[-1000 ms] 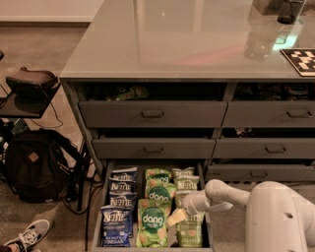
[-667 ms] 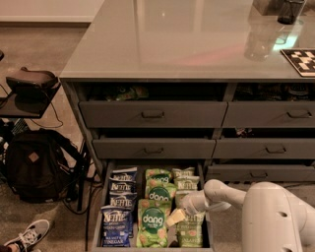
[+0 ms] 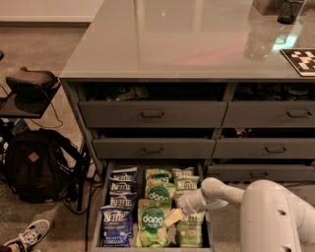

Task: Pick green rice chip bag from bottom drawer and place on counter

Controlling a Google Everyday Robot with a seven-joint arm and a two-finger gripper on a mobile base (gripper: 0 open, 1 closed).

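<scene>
Green rice chip bag (image 3: 152, 222) unmoved, gripper (image 3: 173, 217) still alongside.

A black backpack (image 3: 34, 165) sits on the floor at left, with a sneaker (image 3: 27, 235) near it. Blue Kettle bags (image 3: 118, 206) lie in a column. A checkered board (image 3: 301, 60) lies near a dark cup (image 3: 290, 11).

dang bags (image 3: 152, 221) 3 | blue kettle bags (image 3: 116, 225) 4 | claw (image 3: 173, 216) 1, in drawer (image 3: 99, 227)
</scene>
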